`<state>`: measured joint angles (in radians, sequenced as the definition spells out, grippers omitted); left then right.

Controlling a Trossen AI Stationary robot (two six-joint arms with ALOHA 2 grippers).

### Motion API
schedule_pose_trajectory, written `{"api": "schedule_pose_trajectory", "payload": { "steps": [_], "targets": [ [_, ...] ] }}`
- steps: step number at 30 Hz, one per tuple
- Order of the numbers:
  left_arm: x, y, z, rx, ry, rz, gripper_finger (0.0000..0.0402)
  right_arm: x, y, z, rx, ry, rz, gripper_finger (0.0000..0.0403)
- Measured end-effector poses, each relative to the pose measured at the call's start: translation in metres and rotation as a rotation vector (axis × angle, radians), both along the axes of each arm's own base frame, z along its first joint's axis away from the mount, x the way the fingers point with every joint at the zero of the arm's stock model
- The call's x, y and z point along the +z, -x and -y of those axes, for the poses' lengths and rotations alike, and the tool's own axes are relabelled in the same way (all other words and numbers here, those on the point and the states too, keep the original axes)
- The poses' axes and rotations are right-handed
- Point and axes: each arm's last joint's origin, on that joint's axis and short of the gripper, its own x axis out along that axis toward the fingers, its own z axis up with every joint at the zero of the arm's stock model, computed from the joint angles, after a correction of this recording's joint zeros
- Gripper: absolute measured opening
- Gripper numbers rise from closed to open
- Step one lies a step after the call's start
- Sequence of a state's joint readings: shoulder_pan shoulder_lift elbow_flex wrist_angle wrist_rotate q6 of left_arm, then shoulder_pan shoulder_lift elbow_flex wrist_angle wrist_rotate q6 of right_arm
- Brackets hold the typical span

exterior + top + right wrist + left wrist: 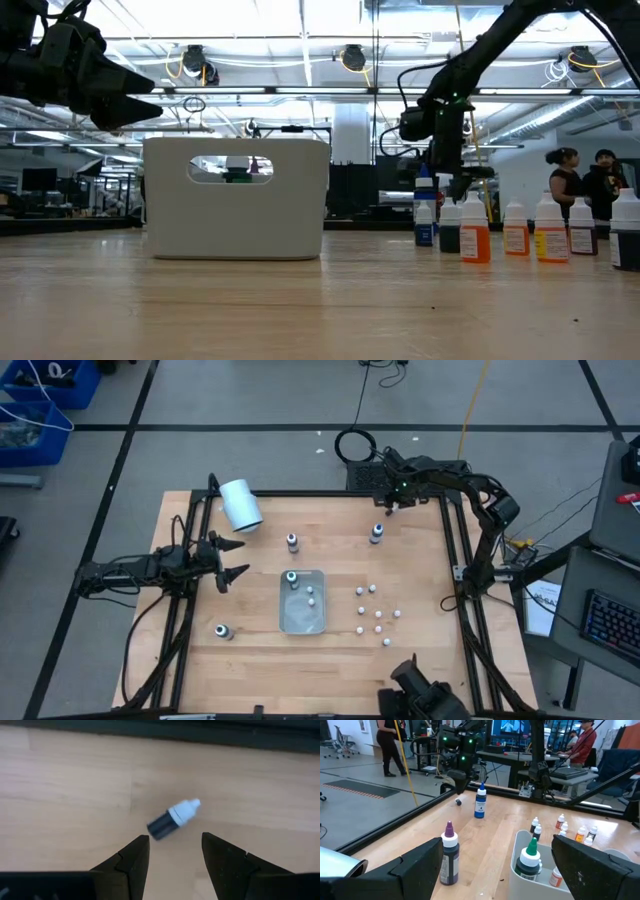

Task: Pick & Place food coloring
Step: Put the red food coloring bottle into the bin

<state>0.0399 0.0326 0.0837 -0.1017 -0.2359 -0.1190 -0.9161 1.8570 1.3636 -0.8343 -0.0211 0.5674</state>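
Note:
A tiny food coloring bottle [172, 819], dark body with a white cap, lies on its side on the wood near the table's far edge; it also shows as a small bottle [458, 801] in the left wrist view. My right gripper [175, 840] hovers just above it, open, pointing down, touching nothing. It shows as the right gripper [392, 503] in the high view. Taller bottles stand upright: purple-topped [449, 852], blue [480, 802], and green-topped [530, 859] inside the tray [303, 618]. My left gripper [235, 560] waits open at the table's left side.
A big white cylinder [240, 505] lies at the far left. Several small bottles [375, 610] stand right of the tray, and one more bottle [222, 630] stands near the left front. Two people [580, 190] stand beyond the table. Black frame rails run along the edges.

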Motion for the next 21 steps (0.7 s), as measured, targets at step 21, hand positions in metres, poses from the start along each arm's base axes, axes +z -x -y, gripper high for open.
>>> {"api": "schedule_pose_trajectory", "payload": {
  "steps": [21],
  "targets": [
    [0.000, 0.000, 0.000, -0.003, 0.002, 0.001, 0.0365, -0.032, 0.008, 0.011, -0.006, -0.085, -0.074, 0.0171]
  ]
}}
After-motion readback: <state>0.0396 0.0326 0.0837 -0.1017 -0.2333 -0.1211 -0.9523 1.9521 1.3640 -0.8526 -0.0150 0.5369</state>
